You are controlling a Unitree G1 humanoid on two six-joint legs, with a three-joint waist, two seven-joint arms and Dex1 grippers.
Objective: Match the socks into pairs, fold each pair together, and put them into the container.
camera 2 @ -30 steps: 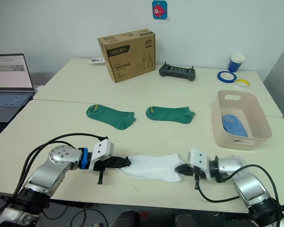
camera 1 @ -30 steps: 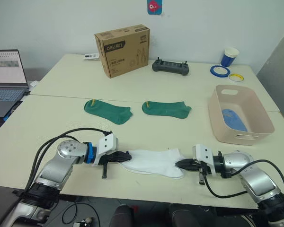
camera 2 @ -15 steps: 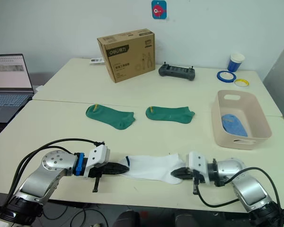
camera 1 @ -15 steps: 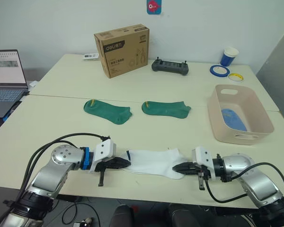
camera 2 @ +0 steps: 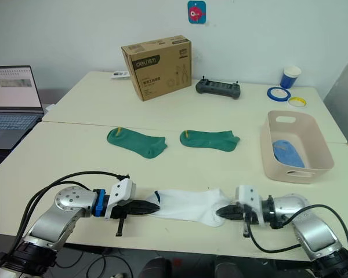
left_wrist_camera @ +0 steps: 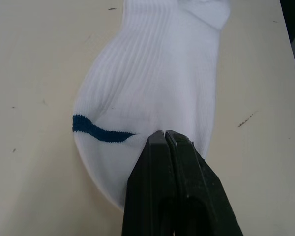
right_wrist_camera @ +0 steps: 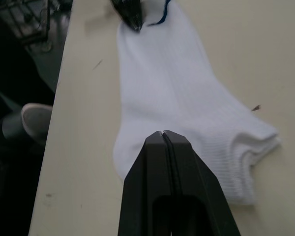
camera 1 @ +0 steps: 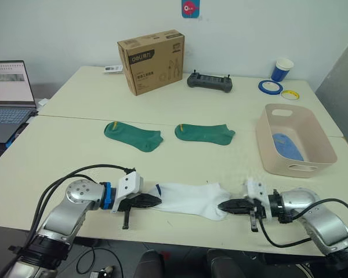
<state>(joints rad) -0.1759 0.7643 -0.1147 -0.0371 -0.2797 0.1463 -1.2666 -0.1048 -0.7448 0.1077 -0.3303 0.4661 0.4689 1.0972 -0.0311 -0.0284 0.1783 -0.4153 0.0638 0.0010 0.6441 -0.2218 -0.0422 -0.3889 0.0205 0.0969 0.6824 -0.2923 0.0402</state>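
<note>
So from the head camera, the white socks (camera 1: 188, 197) lie flat near the front edge of the worktop (camera 1: 220, 116), stretched between the left hand (camera 1: 155, 201) at the striped toe end and the right hand (camera 1: 221, 205) at the other end. Two green socks (camera 1: 132, 135) sit farther back, well apart from both hands. Over on the right, the pink container (camera 1: 313, 156) has a blue sock (camera 1: 286, 145) in it.

Left wrist cam: fingers (left_wrist_camera: 162, 162) pinched shut on the toe end, right by the blue stripe (left_wrist_camera: 101, 131).

Right wrist cam: fingers (right_wrist_camera: 163, 147) closed on the sock's near end.
</note>
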